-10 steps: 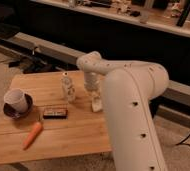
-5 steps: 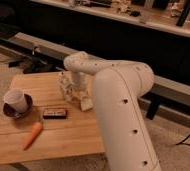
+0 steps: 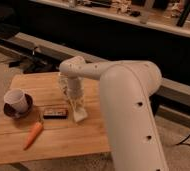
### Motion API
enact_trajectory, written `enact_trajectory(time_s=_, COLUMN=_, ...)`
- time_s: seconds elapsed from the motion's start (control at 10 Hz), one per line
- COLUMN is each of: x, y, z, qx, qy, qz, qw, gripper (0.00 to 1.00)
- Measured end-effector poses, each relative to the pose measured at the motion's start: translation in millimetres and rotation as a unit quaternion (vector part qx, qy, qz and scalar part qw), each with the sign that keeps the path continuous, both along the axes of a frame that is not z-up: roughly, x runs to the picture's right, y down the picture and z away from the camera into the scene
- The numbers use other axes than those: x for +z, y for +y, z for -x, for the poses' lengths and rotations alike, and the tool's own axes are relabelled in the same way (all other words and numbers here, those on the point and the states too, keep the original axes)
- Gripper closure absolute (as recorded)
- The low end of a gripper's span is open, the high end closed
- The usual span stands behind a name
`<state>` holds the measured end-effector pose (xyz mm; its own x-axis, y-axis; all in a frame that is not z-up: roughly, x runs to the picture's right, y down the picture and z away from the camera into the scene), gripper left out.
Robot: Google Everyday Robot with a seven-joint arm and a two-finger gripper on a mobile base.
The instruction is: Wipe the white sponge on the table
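The table (image 3: 88,145) has a light-brown plank top. The white sponge (image 3: 81,117) hangs over it near the middle, just right of the black bar (image 3: 54,113). My gripper (image 3: 78,106) reaches down from the white arm and is shut on the sponge, holding it up. The arm's large forearm fills the right of the view and hides the table's right part.
A white cup on a dark saucer (image 3: 16,101) stands at the table's left. A carrot (image 3: 33,135) lies near the front left. A small whitish bottle (image 3: 63,84) stands right behind the wrist, partly hidden. A dark counter runs along the back.
My gripper has moved the sponge left and then toward the front edge, ending beside the black bar. The cup, bar and carrot have not moved.
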<state>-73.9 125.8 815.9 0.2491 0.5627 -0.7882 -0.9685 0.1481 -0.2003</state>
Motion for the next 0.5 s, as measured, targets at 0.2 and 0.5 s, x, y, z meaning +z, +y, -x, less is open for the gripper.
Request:
enact_trajectory(time_s=0.2, x=-14.5, y=19.8, z=-23.3, qx=-0.004, qy=0.013, qz=0.017, qw=0.9998, gripper=1.00)
enact_trajectory(time_s=0.5, x=-25.4, y=36.2, z=-70.2, qx=0.005, qy=0.052, qz=0.032, qw=0.9981, gripper=1.00)
